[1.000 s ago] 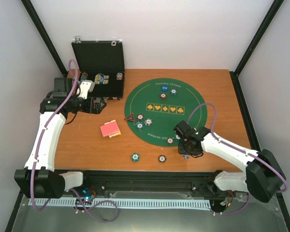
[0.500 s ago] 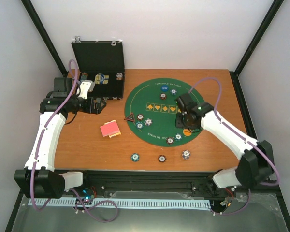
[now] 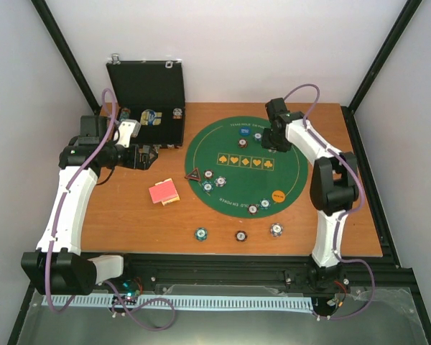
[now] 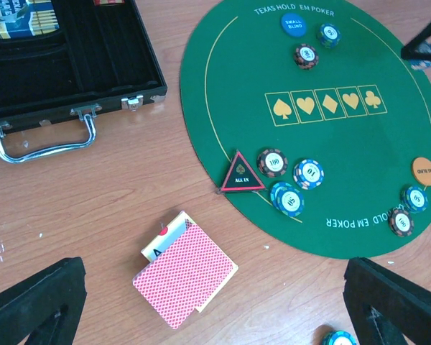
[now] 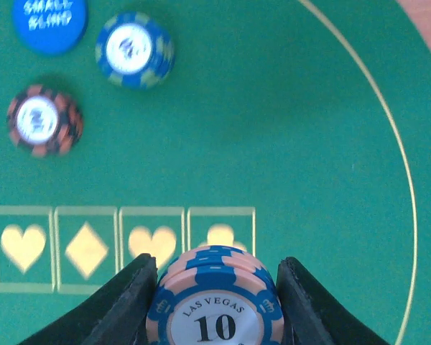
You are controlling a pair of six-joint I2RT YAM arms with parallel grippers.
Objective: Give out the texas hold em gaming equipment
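A wooden table (image 3: 129, 215) between white walls (image 3: 237, 50) carried a round green felt mat (image 3: 230, 183) and an open black case (image 3: 147, 90). Only the right wrist view showed the right gripper (image 5: 215, 287) clamped on a stack of blue chips (image 5: 215, 313) marked 10 over the mat's club square. The left wrist view showed the left gripper (image 3: 142, 156) wide open, empty, above the red-backed cards (image 4: 185, 277) on bare wood.

A round green felt mat (image 3: 237, 185), printed with a row of five card-suit boxes, lies flat on the wooden table (image 3: 129, 215). Near its left rear edge a black case (image 3: 147, 85) stands open, lid upright, metal handle (image 4: 47, 140) on its front.
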